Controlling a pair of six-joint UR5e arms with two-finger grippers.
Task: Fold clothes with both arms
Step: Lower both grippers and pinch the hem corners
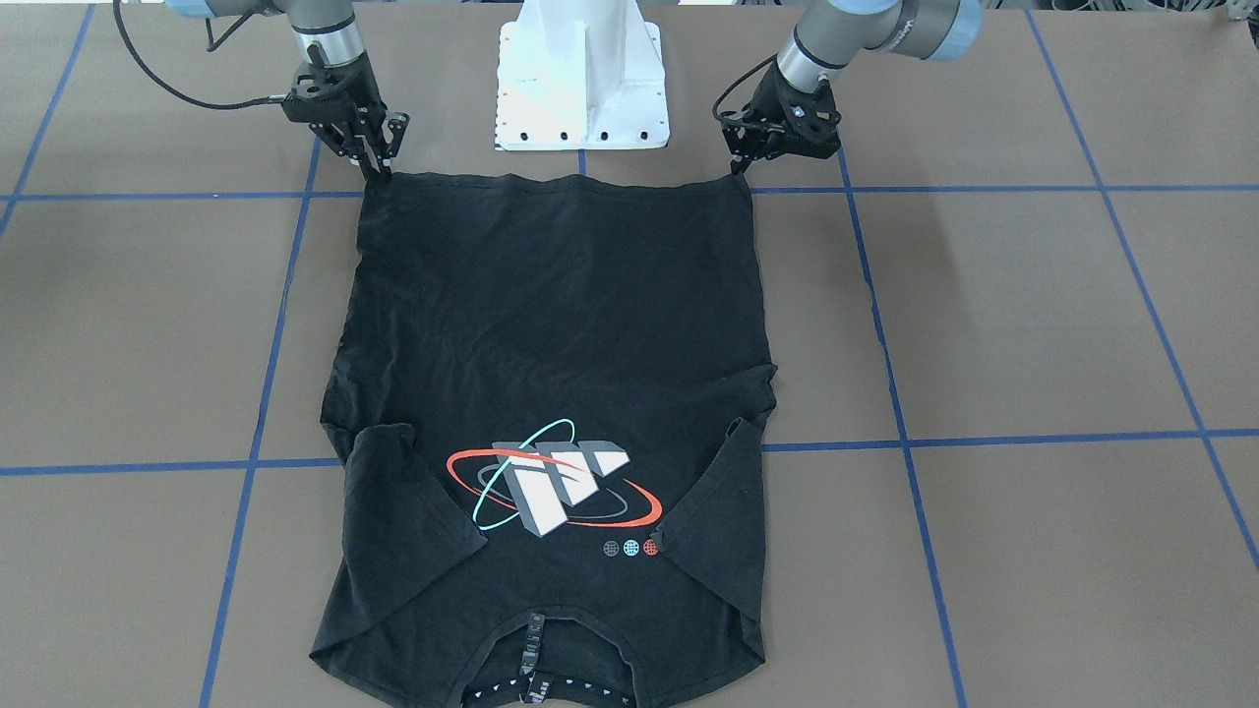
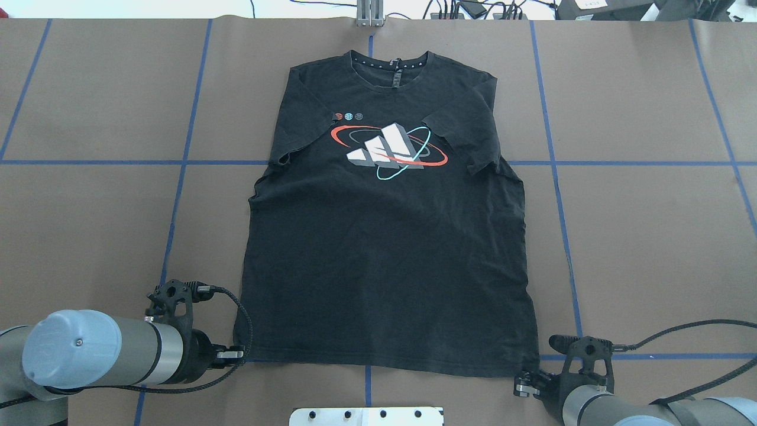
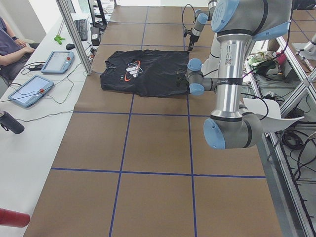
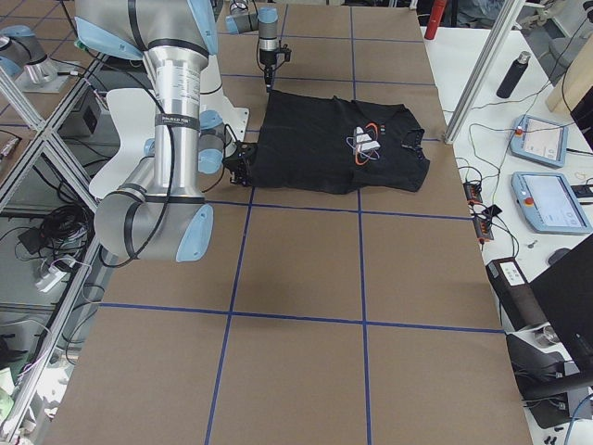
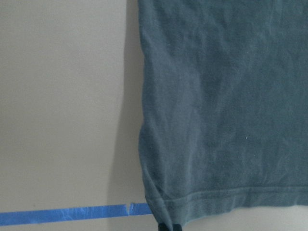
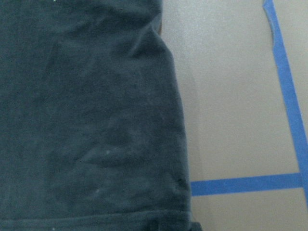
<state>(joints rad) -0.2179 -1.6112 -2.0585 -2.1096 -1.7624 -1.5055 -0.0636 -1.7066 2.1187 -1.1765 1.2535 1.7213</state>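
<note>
The black shirt (image 2: pixel 384 248) lies flat and face up in the middle of the brown table (image 2: pixel 639 236). Its collar (image 2: pixel 390 62) is at the far side from the robot and its hem runs along the near side, just ahead of the white base (image 1: pixel 580 79). Both sleeves are folded inward onto the chest, on either side of the red, teal and white graphic (image 2: pixel 387 152). The cloth is slightly wrinkled but spread out. The left claw (image 2: pixel 239 354) is at the hem corner on the robot's left, its jaws drawn narrow and pinching the corner of the shirt low against the table. In the left wrist view a dark fingertip (image 5: pixel 166 226) sits right at that corner, beside a blue tape line (image 5: pixel 72 214). The right claw (image 2: pixel 523 381) is at the opposite hem corner, jaws still partly open and closing on the fabric there. Both arms reach in from the near edge, the left arm (image 2: pixel 89 355) and the right arm (image 2: pixel 621 408) well apart, with the whole hem between them.
</note>
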